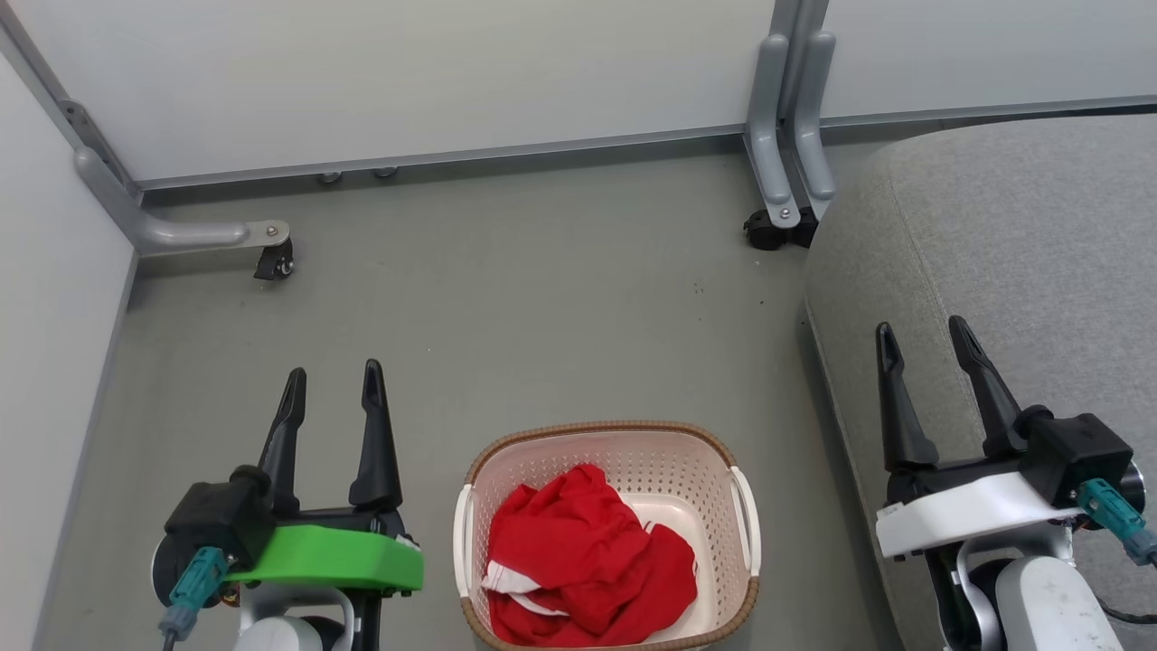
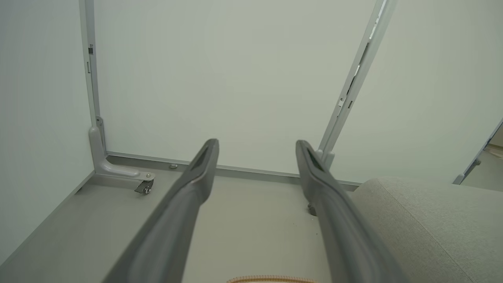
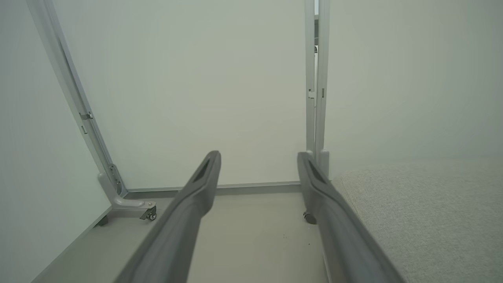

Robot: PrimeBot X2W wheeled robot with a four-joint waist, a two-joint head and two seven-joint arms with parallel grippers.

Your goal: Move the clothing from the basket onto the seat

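Head view looks down on the cream laundry basket [image 1: 598,427] standing on the grey floor [image 1: 506,298], with the red clothing [image 1: 578,551] bunched inside it, white trim showing. The left claw [image 1: 333,368] hangs released and empty just left of the basket. The right claw [image 1: 921,325], equally spread and holding nothing, hovers against the near edge of the grey seat [image 1: 1021,235], right of the basket.

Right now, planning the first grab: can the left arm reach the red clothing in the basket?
Probably yes. The left pincer is open and empty beside the basket, the red clothing lies uncovered inside, and nothing stands between them.
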